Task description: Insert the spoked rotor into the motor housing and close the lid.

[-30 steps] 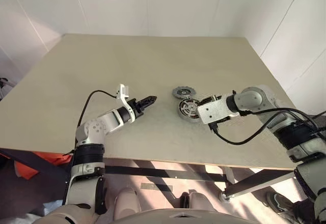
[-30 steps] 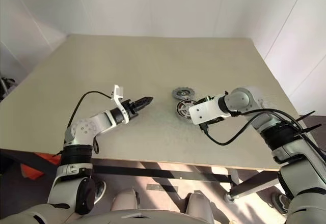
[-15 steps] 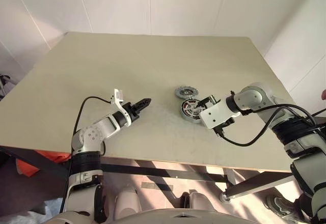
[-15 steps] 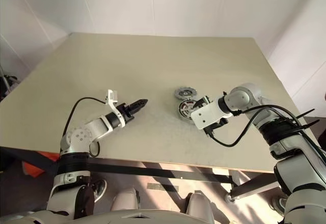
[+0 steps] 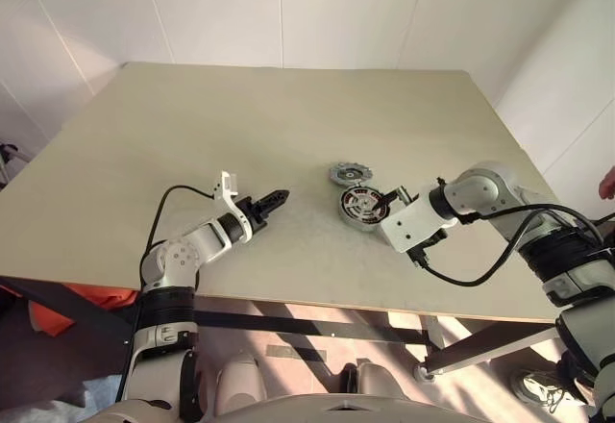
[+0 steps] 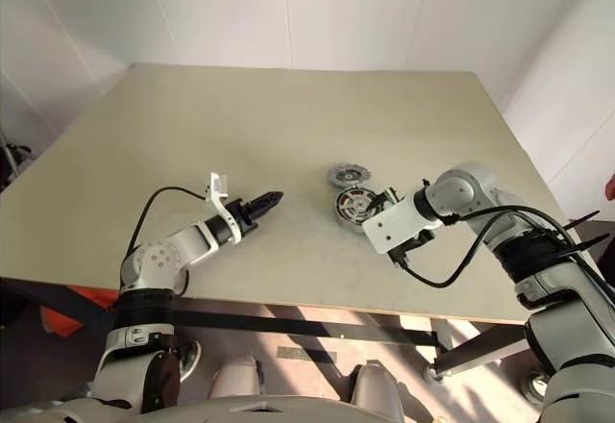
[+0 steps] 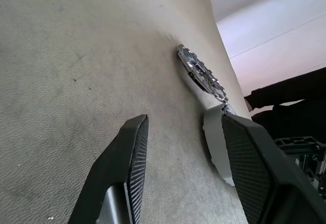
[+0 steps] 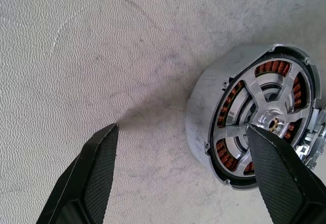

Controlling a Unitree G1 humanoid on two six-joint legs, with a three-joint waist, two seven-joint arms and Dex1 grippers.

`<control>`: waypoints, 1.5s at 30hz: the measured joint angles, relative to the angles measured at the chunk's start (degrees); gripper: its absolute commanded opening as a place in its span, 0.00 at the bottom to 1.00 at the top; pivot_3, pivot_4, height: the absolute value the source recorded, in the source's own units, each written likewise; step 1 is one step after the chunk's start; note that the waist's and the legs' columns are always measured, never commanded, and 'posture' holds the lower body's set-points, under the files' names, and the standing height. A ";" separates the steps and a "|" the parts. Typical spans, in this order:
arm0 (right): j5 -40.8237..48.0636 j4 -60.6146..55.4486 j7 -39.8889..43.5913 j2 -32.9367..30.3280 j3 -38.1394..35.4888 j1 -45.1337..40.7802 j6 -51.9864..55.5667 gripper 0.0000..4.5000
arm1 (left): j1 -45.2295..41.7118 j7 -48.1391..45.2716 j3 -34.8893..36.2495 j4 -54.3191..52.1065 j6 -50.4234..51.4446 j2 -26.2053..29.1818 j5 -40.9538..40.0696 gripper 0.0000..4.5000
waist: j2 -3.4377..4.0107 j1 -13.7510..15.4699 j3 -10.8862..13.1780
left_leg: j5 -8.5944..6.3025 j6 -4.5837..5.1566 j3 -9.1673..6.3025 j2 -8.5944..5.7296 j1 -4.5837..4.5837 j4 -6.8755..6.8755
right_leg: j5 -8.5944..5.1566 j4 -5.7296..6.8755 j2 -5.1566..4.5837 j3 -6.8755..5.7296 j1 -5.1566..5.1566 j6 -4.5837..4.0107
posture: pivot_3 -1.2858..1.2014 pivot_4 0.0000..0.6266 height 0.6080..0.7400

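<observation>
1. My right gripper [image 8: 183,175] had spread wider over the last second; its jaws stood released, holding nothing.
2. I read the rotor [image 8: 257,124] as seated in the housing [image 5: 358,206], table [image 5: 288,125] centre-right.
3. Lid [image 5: 349,173], toothed grey disc, lay at the housing's 11 o'clock, still off.
4. Left gripper [image 5: 277,197]: jaws apart, empty.
5. Housing: pale metal rim, copper windings, silver spokes.

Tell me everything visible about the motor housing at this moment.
The motor housing is a shallow round puck with a pale, dull metal wall. It lies flat on the table, open face up. A bright spoked rotor sits inside, with red-copper windings showing between its spokes. The open right gripper hangs over it, one finger in front of its face. A toothed disc lies just beyond.
</observation>
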 measured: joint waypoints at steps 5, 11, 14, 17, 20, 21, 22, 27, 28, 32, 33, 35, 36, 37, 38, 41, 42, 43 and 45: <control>-0.34 -1.20 0.16 0.45 0.00 0.27 0.09 1.00 | 0.03 0.00 0.04 0.00 -0.18 0.07 0.02 0.54 | 0.00 -0.03 0.00 | 0.00 0.00 0.00 0.00 0.01 0.00 | 0.00 0.00 0.00 0.00 0.00 0.00 | 0.52 0.00 1.00; -0.34 -2.20 0.71 0.73 -0.05 0.75 0.11 1.00 | 0.34 0.05 0.07 -0.01 -0.30 0.06 0.23 0.54 | -0.01 -0.01 -0.01 | 0.00 -0.01 0.00 0.01 0.01 0.00 | 0.00 0.00 0.00 0.00 0.00 0.00 | 0.52 0.00 1.00; -0.32 -2.37 1.34 1.25 -0.25 0.83 0.70 1.00 | 0.56 0.12 0.09 -0.01 -0.31 0.03 0.25 0.54 | -0.05 -0.02 -0.03 | 0.00 -0.01 0.00 0.02 0.02 -0.01 | 0.00 0.00 0.01 0.00 0.00 0.00 | 0.52 0.00 1.00; -0.35 -1.80 1.70 1.79 -0.40 0.76 1.00 0.96 | 0.74 0.22 0.08 -0.11 -0.31 -0.04 0.25 0.54 | -0.14 -0.05 -0.08 | 0.00 -0.01 0.00 0.03 0.04 -0.02 | 0.00 0.00 0.02 0.00 0.01 0.00 | 0.52 0.00 1.00; -0.34 -0.76 2.44 2.35 -0.40 0.66 1.19 0.81 | 1.26 0.37 0.06 -0.46 -0.31 -0.14 0.24 0.54 | -0.25 -0.21 -0.15 | -0.01 -0.01 0.00 0.04 0.09 -0.02 | 0.00 0.00 0.02 0.00 0.06 0.00 | 0.52 0.00 1.00; -0.30 -0.57 2.55 2.65 -0.38 0.67 1.20 0.72 | 1.46 0.55 0.07 -0.57 -0.31 -0.15 0.24 0.54 | -0.26 -0.40 -0.16 | -0.01 -0.02 0.00 0.04 0.10 -0.02 | 0.00 0.00 0.02 0.00 0.07 0.00 | 0.52 0.00 1.00; -0.26 -0.45 2.34 3.06 -0.45 0.66 1.24 0.66 | 1.55 0.62 0.05 -0.59 -0.30 -0.19 0.23 0.54 | -0.26 -0.54 -0.16 | -0.01 -0.02 0.00 0.03 0.10 -0.01 | 0.00 0.00 0.02 0.00 0.07 0.00 | 0.52 0.00 1.00; -0.24 -0.09 2.23 3.79 -0.43 -0.11 1.09 0.36 | 2.62 1.15 0.13 -2.24 -0.33 -0.91 0.11 0.54 | -0.27 -0.86 -0.18 | -0.01 -0.01 -0.01 0.02 0.09 -0.02 | 0.00 -0.02 0.01 -0.01 0.10 0.00 | 0.52 0.00 1.00; -0.25 0.23 2.37 3.89 -0.36 -0.40 0.82 0.36 | 3.18 1.31 0.16 -2.64 -0.53 -1.33 0.10 0.54 | -0.27 -0.87 -0.18 | -0.02 0.00 0.00 0.02 0.08 -0.02 | 0.00 -0.06 0.01 -0.01 0.10 0.00 | 0.52 0.00 1.00; -0.33 1.73 2.51 4.21 -0.26 -1.60 0.53 0.36 | 4.31 2.14 0.13 -3.10 -0.71 -2.86 0.09 0.54 | -0.28 -0.93 -0.18 | -0.03 0.01 0.00 0.02 0.05 -0.02 | 0.00 -0.10 0.01 -0.02 0.10 0.00 | 0.52 0.00 1.00; -0.41 2.52 2.59 4.55 -0.13 -2.10 0.36 0.36 | 4.69 2.32 0.02 -3.49 -0.72 -3.41 0.08 0.54 | -0.28 -0.99 -0.17 | -0.02 0.01 0.00 0.02 0.06 -0.02 | 0.00 -0.10 0.01 -0.02 0.10 0.00 | 0.52 0.00 1.00; -0.63 4.17 2.50 5.46 0.11 -3.07 0.11 0.36 | 5.53 2.58 -0.30 -4.53 -0.76 -4.34 -0.02 0.54 | -0.28 -1.22 -0.17 | -0.02 0.01 0.00 0.02 0.07 -0.02 | 0.00 -0.10 0.01 -0.02 0.10 0.00 | 0.52 0.00 1.00; -0.87 5.34 2.26 6.04 0.21 -3.64 0.07 0.36 | 5.91 2.85 -0.49 -5.01 -0.76 -4.92 -0.02 0.54 | -0.28 -1.29 -0.17 | -0.02 0.01 0.00 0.02 0.07 -0.01 | 0.00 -0.10 0.01 -0.01 0.10 0.00 | 0.52 0.00 1.00; -0.92 6.13 2.26 6.35 0.27 -4.06 -0.06 0.36 | 6.12 3.12 -0.76 -5.24 -0.75 -5.39 -0.03 0.54 | -0.29 -1.36 -0.17 | -0.02 0.00 0.00 0.02 0.08 -0.01 | 0.00 -0.10 0.01 -0.01 0.10 0.00 | 0.52 0.00 1.00; -0.93 6.54 2.25 6.52 0.34 -4.23 -0.17 0.36 | 6.18 3.29 -1.15 -5.34 -0.72 -5.62 -0.06 0.54 | -0.30 -1.38 -0.17 | -0.02 0.00 0.00 0.02 0.09 -0.01 | 0.00 -0.09 0.01 -0.01 0.11 0.00 | 0.52 0.00 1.00; -0.91 7.44 2.50 6.92 0.35 -4.53 -0.33 0.36 | 6.36 3.45 -1.24 -5.78 -0.72 -5.74 -0.31 0.54 | -0.31 -1.45 -0.17 | -0.01 -0.01 -0.01 0.03 0.12 -0.01 | 0.00 -0.09 0.02 -0.01 0.10 0.01 | 0.52 0.00 1.00; -0.91 7.52 2.66 6.93 0.35 -4.59 -0.33 0.36 | 6.48 3.53 -1.18 -6.01 -0.72 -5.63 -0.44 0.54 | -0.31 -1.45 -0.17 | -0.01 -0.01 0.00 0.03 0.12 -0.01 | 0.00 -0.09 0.01 0.00 0.11 0.01 | 0.52 0.00 1.00; -0.91 7.56 2.91 6.93 0.35 -4.66 -0.32 0.36 | 6.63 3.56 -1.14 -6.18 -0.71 -5.50 -0.57 0.54 | -0.31 -1.42 -0.17 | -0.01 -0.01 0.00 0.02 0.12 -0.01 | 0.00 -0.09 0.01 0.00 0.12 0.01 | 0.52 0.00 1.00; -0.80 7.55 3.68 6.93 0.35 -4.82 -0.19 0.36 | 6.79 3.80 -1.00 -6.31 -0.71 -5.40 -0.71 0.54 | -0.31 -1.38 -0.17 | -0.01 -0.01 -0.01 0.02 0.12 0.00 | 0.00 -0.09 0.01 0.00 0.14 0.00 | 0.52 0.00 1.00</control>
